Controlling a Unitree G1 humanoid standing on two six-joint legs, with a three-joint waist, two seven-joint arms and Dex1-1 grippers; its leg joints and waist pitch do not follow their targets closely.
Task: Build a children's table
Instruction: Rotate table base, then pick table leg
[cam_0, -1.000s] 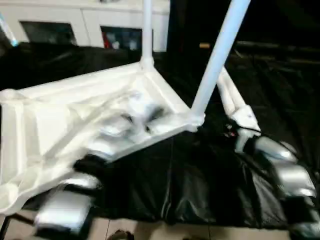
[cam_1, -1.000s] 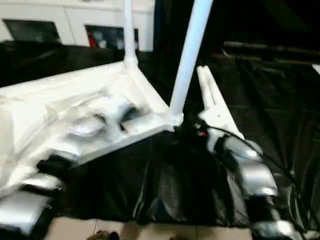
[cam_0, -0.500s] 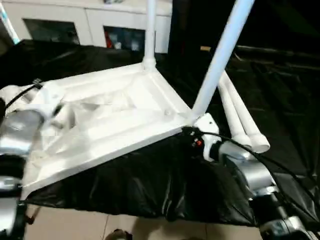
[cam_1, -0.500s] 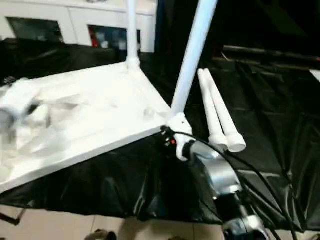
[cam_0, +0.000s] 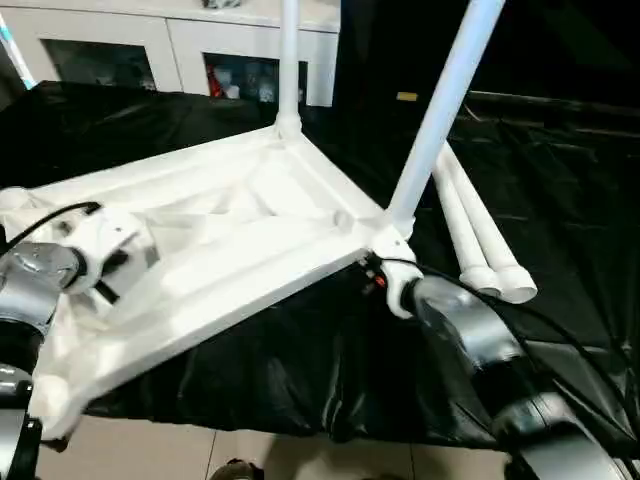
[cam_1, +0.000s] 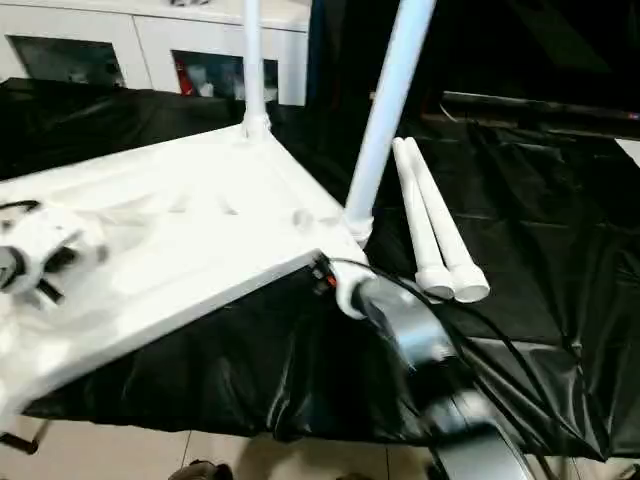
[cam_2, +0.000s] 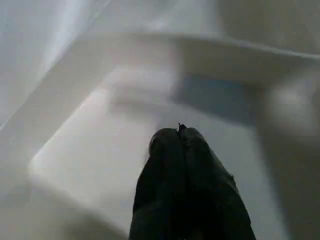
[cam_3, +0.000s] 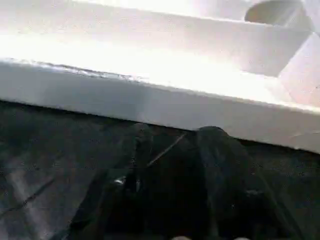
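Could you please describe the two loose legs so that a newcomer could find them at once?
On the black-draped table, look to the robot's right of the upturned white tabletop. The loose legs lie flat, side by side, while the two fitted legs stand in corner sockets.

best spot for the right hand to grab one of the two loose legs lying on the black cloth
Probably the outer loose leg, at mid-shaft, coming from above with the fingers across the tube. It lies flat on the black cloth tight against the other loose leg, so only its top and outer side are free. The flared end nearest the right hand looks too wide for a sure grip.
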